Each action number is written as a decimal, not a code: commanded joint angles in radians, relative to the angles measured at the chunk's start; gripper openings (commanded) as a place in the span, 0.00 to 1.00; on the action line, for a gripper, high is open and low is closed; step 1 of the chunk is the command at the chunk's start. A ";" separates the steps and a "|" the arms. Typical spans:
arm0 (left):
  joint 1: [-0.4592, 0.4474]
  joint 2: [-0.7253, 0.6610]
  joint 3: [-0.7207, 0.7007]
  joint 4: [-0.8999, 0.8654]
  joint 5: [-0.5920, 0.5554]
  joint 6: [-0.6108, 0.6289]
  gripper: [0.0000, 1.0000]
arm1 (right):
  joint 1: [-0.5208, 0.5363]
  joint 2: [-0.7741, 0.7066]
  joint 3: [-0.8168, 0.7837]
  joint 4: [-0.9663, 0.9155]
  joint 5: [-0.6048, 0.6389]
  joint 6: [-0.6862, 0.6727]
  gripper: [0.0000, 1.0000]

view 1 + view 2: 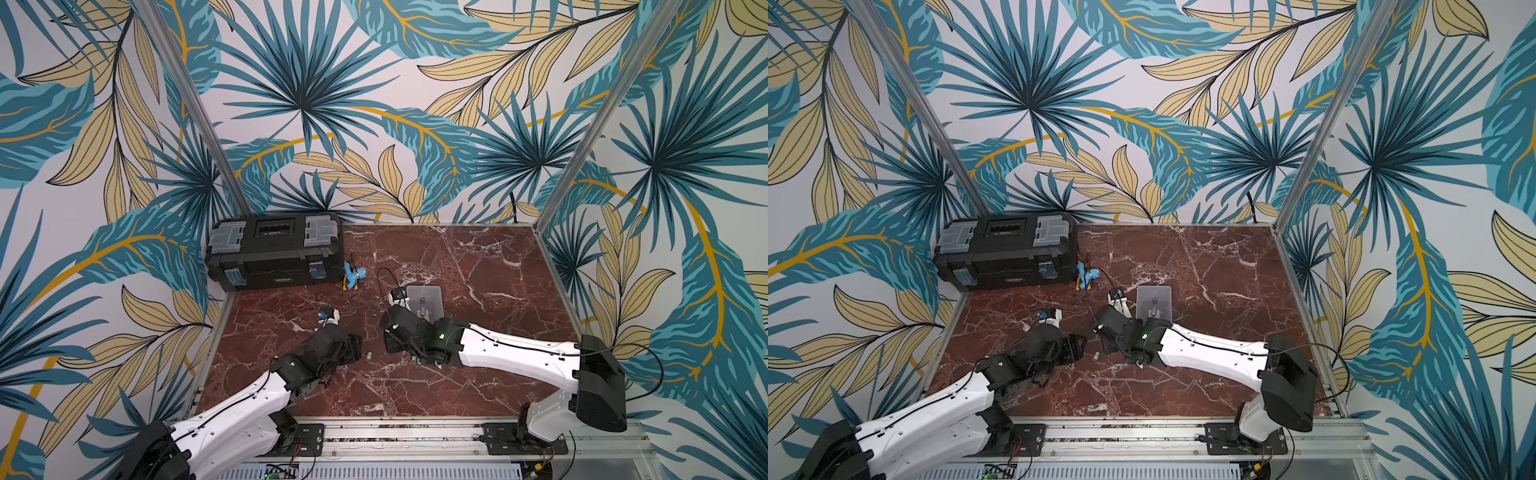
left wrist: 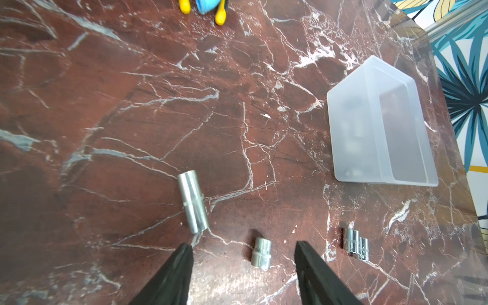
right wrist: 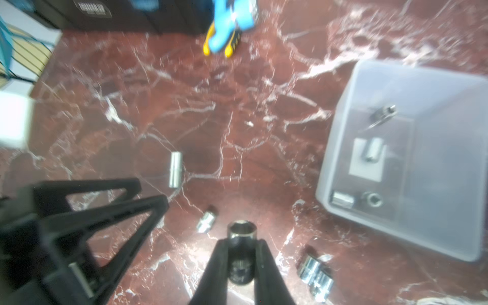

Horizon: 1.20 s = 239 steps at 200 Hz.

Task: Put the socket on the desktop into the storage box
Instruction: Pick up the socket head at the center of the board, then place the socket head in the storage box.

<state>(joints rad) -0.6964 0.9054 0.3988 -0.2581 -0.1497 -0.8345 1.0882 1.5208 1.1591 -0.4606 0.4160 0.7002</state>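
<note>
One dark socket [image 3: 239, 264] is clamped between the fingers of the right pincer [image 3: 241, 241], its open hex end pointing away from the wrist. It is outside the box [image 3: 449, 163], near one of the box's corners. That view is blurred, so I cannot tell whether the socket touches the counter [image 3: 211, 132].

Silver sockets lie loose on the counter close by. A short socket [image 2: 261, 253] lies between the spread fingers of the left pincer [image 2: 242, 245], touching neither finger. The left pincer is open and holds nothing. A long socket [image 2: 192, 202] lies on its side just beyond one fingertip. Two chrome sockets [image 2: 355, 245] lie side by side, touching, just outside the other finger and between the pincer and the box.

The box is translucent and pale grey, has no lid and stands upright on the counter. The right wrist view shows four silver pieces inside it. One lies on the white label [image 3: 356, 169] on the bottom, two are close together by one corner, and one lies apart from them.

In both top views the box [image 1: 432, 293] sits just beyond the right arm's wrist, near the middle of the counter [image 1: 478, 266]. A blue and yellow toy [image 1: 352, 276] stands farther back. Beside it, a black toolbox [image 1: 274, 249] with grey lid compartments fills the far left corner.
</note>
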 commanded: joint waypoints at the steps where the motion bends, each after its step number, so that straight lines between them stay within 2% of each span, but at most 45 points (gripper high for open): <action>1: 0.006 0.001 -0.018 0.026 0.030 0.012 0.66 | -0.025 -0.050 -0.046 -0.010 0.055 -0.016 0.00; 51: 0.006 0.003 -0.008 0.028 0.036 0.012 0.65 | -0.122 -0.148 -0.099 -0.018 0.004 0.004 0.00; 126: 0.006 0.025 0.003 0.032 0.036 0.020 0.65 | -0.276 -0.194 -0.134 -0.038 -0.107 0.017 0.00; 169: 0.006 0.042 0.009 0.041 0.036 0.024 0.65 | -0.335 -0.174 -0.126 -0.043 -0.146 0.021 0.00; 239: 0.006 0.032 -0.003 0.054 0.066 0.031 0.65 | -0.347 -0.078 -0.076 -0.059 -0.159 0.004 0.00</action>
<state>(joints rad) -0.6964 0.9489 0.3988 -0.2272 -0.0902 -0.8185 0.7456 1.3998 1.0534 -0.4946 0.2668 0.7097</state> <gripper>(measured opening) 0.655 0.194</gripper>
